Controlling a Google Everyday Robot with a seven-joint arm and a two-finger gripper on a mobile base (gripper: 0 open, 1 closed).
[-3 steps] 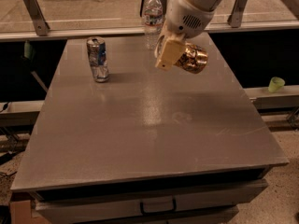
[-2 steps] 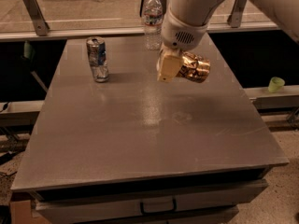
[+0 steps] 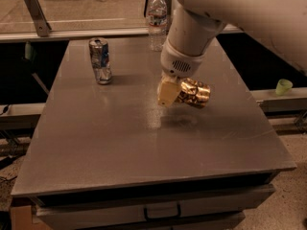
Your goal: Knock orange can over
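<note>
The orange can [image 3: 195, 93], gold with dark swirls, lies on its side at the tip of my gripper [image 3: 175, 94], near the middle right of the grey table [image 3: 120, 143]. The can hangs a little above the tabletop, with its shadow on the surface below it. A cream-coloured finger [image 3: 166, 92] presses against the can's left end, and the gripper is opening. My white arm comes down from the upper right.
A dented blue-and-silver can [image 3: 100, 60] stands upright at the back left of the table. A clear water bottle [image 3: 157, 19] stands at the back edge behind my arm. A small green cup [image 3: 283, 86] sits on a ledge to the right.
My gripper has moved toward the table's front and lower, carrying the sideways orange can with it. The blue-and-silver can and the bottle have not moved.
</note>
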